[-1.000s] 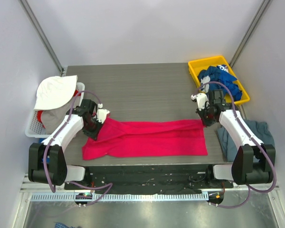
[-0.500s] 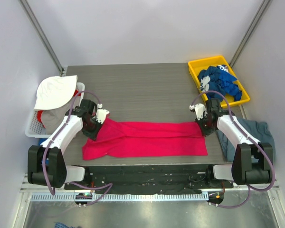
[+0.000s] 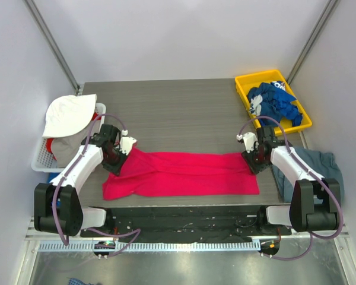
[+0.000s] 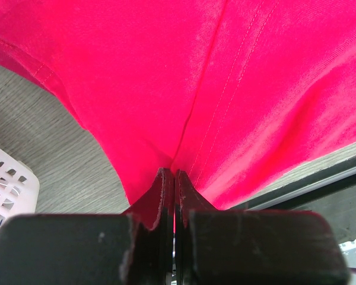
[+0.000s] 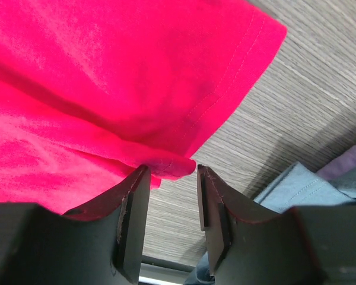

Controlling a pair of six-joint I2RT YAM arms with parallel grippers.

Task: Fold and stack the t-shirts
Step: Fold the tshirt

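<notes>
Bright, even, diffuse light fills the overhead view, and the counter (image 3: 184, 113) carries only soft, short shadows beside the arms. In both wrist views the pink-red t-shirt (image 4: 225, 89) glows saturated, its stitching crisp. The fingers (image 5: 130, 219) near the lens look dark, underlit and slightly soft.

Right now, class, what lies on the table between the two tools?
The pink-red t-shirt, spread from the left tool to the right tool, as the top view shows.
</notes>
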